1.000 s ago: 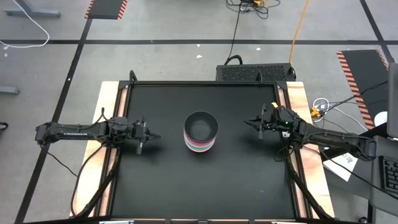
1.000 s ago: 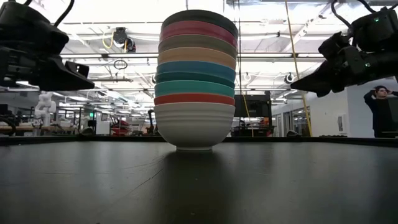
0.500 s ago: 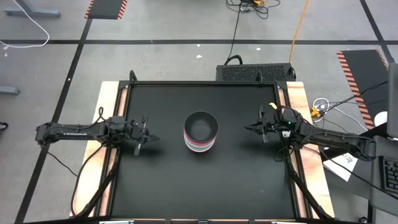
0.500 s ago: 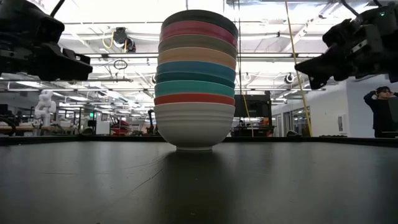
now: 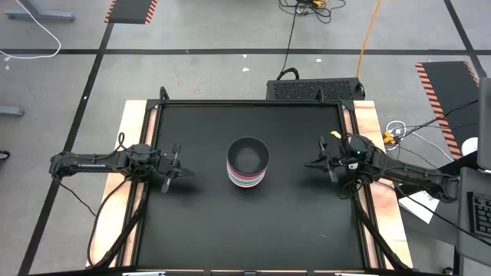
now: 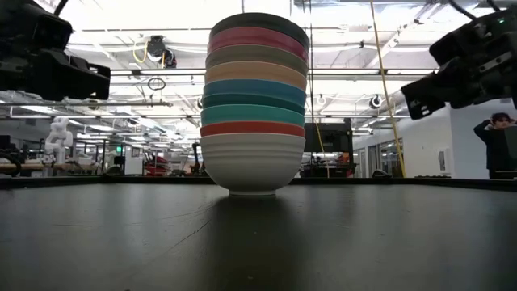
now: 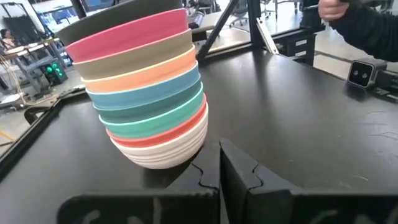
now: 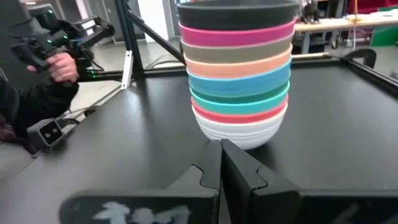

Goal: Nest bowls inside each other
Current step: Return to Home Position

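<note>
I am looking down on the black table mat (image 5: 199, 222), with a dark box (image 5: 314, 89) sitting just behind its far edge and an orange cable (image 5: 370, 34) trailing over the floor beyond. Across the table a person (image 6: 501, 145) is standing in the room. The right wrist view is catching a hand (image 8: 61, 66) gripping a dark device past the table edge, near a small grey box (image 8: 46, 132). The stack of bowls (image 5: 248, 162) is standing upright at the middle of the mat, all nine nested: white at the bottom, then red, turquoise, dark green, blue, orange, tan, pink, and a black one on top. The left gripper (image 5: 184, 170) is hovering at the mat's left side and the right gripper (image 5: 310, 164) at its right, both pointing at the stack and well apart from it. Each wrist camera is seeing the stack across open mat. Both pairs of fingers are pressing together, gripping nothing.
</note>
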You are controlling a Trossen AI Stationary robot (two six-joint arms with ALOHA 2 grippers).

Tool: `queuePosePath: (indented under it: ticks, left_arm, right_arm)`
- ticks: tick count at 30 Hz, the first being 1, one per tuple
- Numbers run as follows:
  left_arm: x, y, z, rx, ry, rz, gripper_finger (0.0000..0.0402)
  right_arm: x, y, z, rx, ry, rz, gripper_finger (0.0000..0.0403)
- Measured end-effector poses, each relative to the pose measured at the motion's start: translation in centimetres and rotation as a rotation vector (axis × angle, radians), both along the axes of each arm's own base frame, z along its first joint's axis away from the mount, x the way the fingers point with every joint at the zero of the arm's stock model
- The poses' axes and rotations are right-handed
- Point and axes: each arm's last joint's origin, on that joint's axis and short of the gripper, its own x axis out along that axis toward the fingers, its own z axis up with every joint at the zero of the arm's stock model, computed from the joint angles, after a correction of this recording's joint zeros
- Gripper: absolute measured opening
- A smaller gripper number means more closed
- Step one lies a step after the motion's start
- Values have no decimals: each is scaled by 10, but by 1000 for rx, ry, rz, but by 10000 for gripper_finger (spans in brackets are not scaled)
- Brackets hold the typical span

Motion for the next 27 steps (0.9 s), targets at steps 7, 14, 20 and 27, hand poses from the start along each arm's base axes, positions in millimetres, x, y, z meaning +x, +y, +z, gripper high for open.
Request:
queuePosePath:
  ticks: [7, 14, 20, 27]
  left_arm:
    - [0, -1, -1, -8, 14, -10, 2]
    - [-5, -7, 1, 41, 73, -77, 2]
    - [-12, -12, 8, 77, 7, -65, 2]
    - [-20, -17, 19, 112, -35, -81, 1]
  right_arm:
    - [-6, 3, 3, 0, -33, 17, 0]
    - [-11, 5, 5, 2, -66, 19, 0]
    - [-14, 7, 8, -6, -110, 19, 0]
    - [-15, 7, 9, 7, -112, 16, 0]
